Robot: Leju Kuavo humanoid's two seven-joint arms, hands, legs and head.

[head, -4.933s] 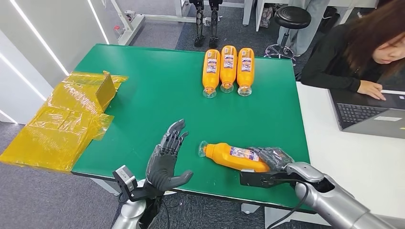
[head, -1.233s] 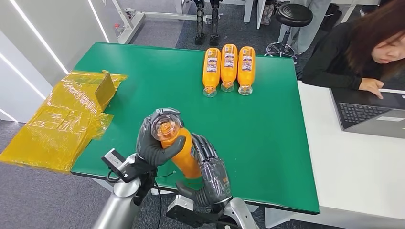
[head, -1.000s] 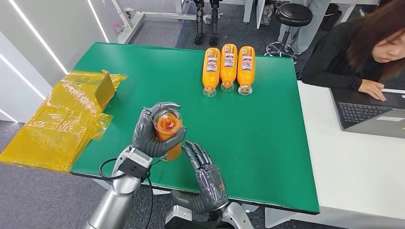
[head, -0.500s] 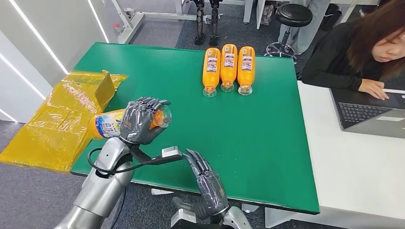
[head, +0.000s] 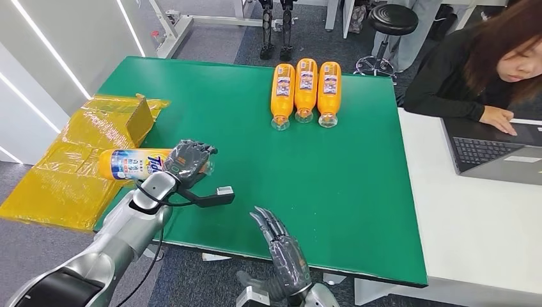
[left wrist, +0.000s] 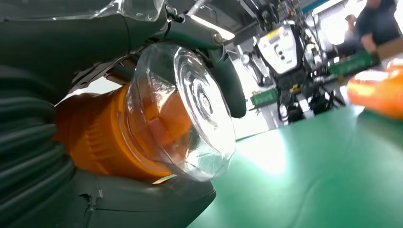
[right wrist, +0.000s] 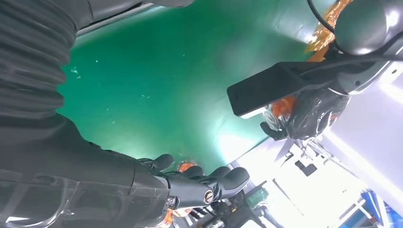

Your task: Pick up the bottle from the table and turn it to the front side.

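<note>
1. Bottle [head: 137, 164] lies horizontal in the air over the left near edge of the green table [head: 358, 173], label side up with blue lettering visible; clear cap end points toward the table centre, base end points out over the yellow plastic sheeting [head: 70, 173].
2. Left hand [head: 187, 161] grips the bottle at the neck; fingers wrapped closed around it. In the left wrist view, the clear cap [left wrist: 185, 111] and orange neck sit between the thumb and the darker fingers.
3. Right hand [head: 284, 252] hovers at the near table edge, palm empty, fingers extended and slightly apart, holding nothing. The right wrist view shows its fingertips [right wrist: 228, 178] free over the green surface.
4. Three more orange bottles [head: 305, 89] lie side by side, touching, at the far side of the table, caps toward the robot.
5. Person [head: 486, 70] in a dark top sits at the adjacent white table [head: 473, 217], one hand on a laptop [head: 495, 153].
6. Black stool [head: 391, 22] stands on the floor beyond the table.
</note>
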